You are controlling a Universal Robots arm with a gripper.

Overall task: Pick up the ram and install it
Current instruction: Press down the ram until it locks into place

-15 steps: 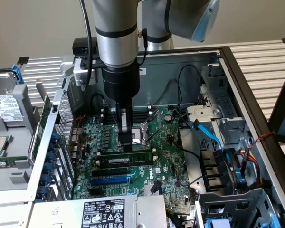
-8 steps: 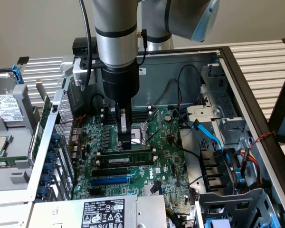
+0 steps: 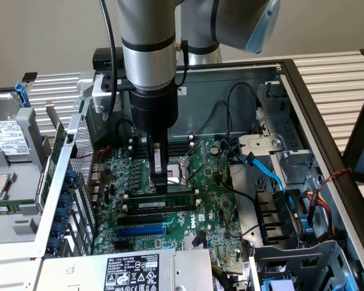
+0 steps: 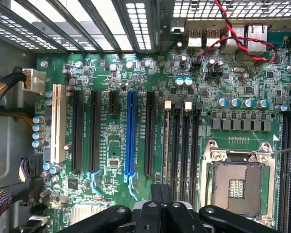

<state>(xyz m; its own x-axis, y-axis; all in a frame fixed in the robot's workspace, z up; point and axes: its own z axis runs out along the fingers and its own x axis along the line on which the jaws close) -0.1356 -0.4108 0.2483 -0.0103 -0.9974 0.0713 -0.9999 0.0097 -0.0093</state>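
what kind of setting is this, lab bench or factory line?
Likely a robotics test bench for PC assembly: an open computer case lies on a slatted table, its motherboard exposed, a hard drive beside it, and a robot arm reaches in.

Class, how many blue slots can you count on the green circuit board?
1. The blue slot lies on the green board among long black slots, near the memory stick at the gripper. Others could be hidden behind the arm.
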